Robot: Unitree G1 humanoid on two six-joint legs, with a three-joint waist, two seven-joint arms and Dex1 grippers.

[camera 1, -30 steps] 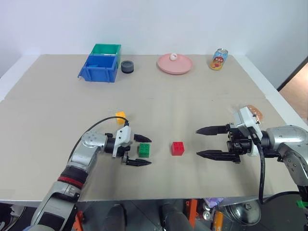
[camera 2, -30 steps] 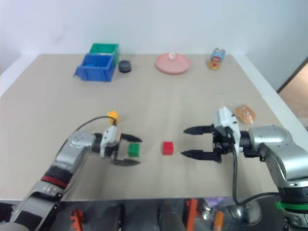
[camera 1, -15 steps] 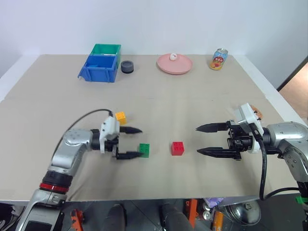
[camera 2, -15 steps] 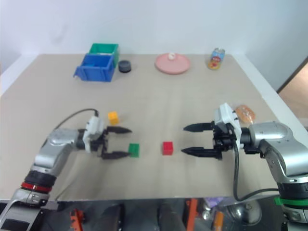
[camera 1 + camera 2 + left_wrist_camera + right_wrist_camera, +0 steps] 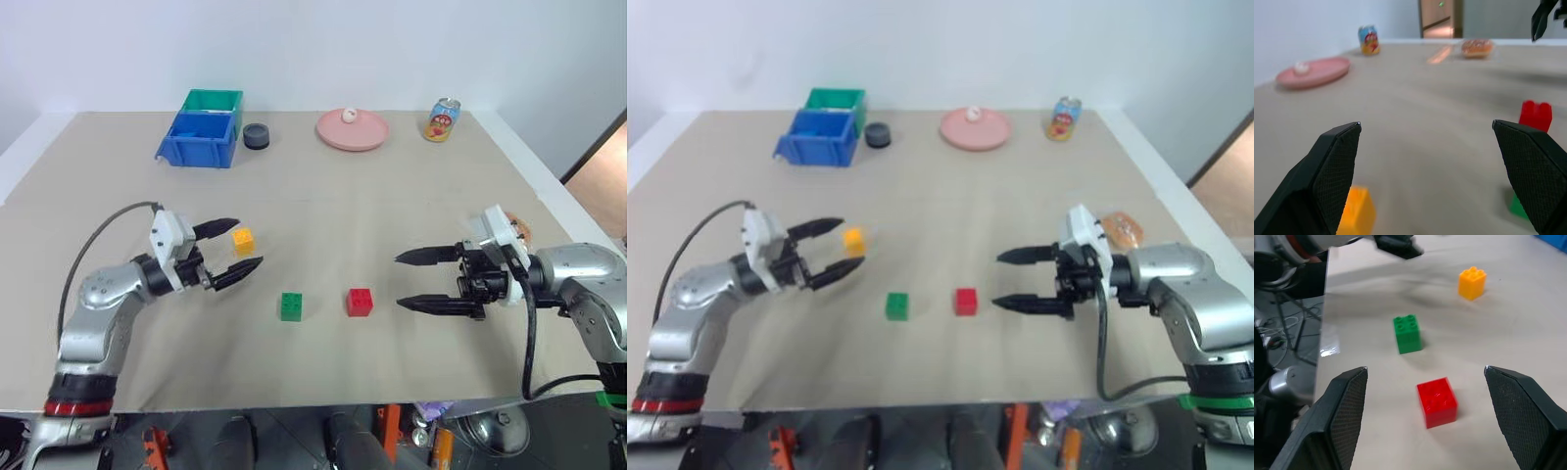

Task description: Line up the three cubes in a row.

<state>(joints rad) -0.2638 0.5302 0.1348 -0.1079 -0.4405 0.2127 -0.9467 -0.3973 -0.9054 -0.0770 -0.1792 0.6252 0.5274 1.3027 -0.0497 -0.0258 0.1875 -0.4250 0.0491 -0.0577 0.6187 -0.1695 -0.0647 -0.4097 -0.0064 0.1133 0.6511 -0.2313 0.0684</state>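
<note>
Near the front of the tan table [image 5: 392, 206], the green cube [image 5: 291, 306] and the red cube [image 5: 360, 302] are set side by side, studs up, well apart from each other, while the yellow cube [image 5: 243, 238] is found farther back to the left, off their line. The left gripper [image 5: 234, 251] is held with fingers spread just beside the yellow cube, pointing right. The right gripper [image 5: 402, 281] is likewise spread wide and empty, aimed left at the red cube.

Bare table [image 5: 323, 215] surrounds the cubes; bins [image 5: 201, 137] and plate [image 5: 353, 129] stand far back
</note>
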